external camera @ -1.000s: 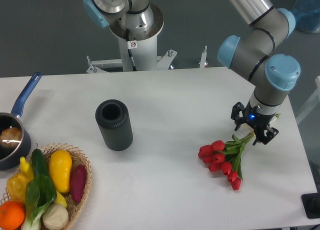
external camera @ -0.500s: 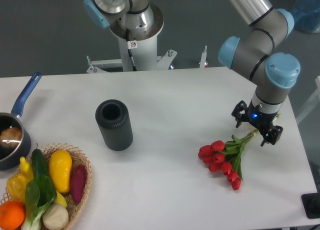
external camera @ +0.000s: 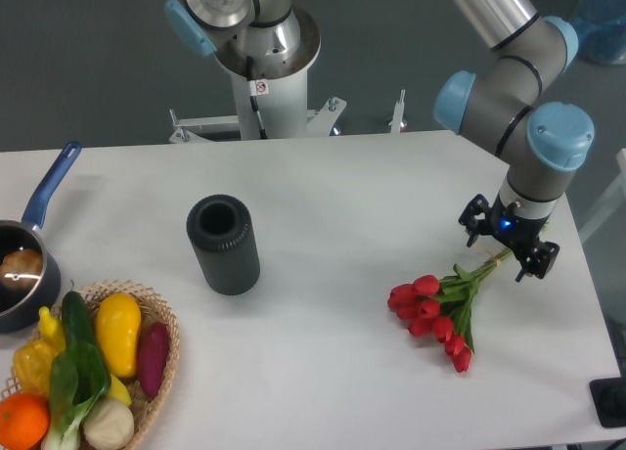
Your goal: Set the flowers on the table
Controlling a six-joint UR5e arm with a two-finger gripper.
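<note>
One small bunch of red tulip buds with green stems (external camera: 438,309) lay flat on the white rectangular surface (external camera: 323,205), right side. End effector (external camera: 510,247) hung over the stem ends, fingers spread, empty. Light, floppy, bruisable; grip stems, not buds.
</note>
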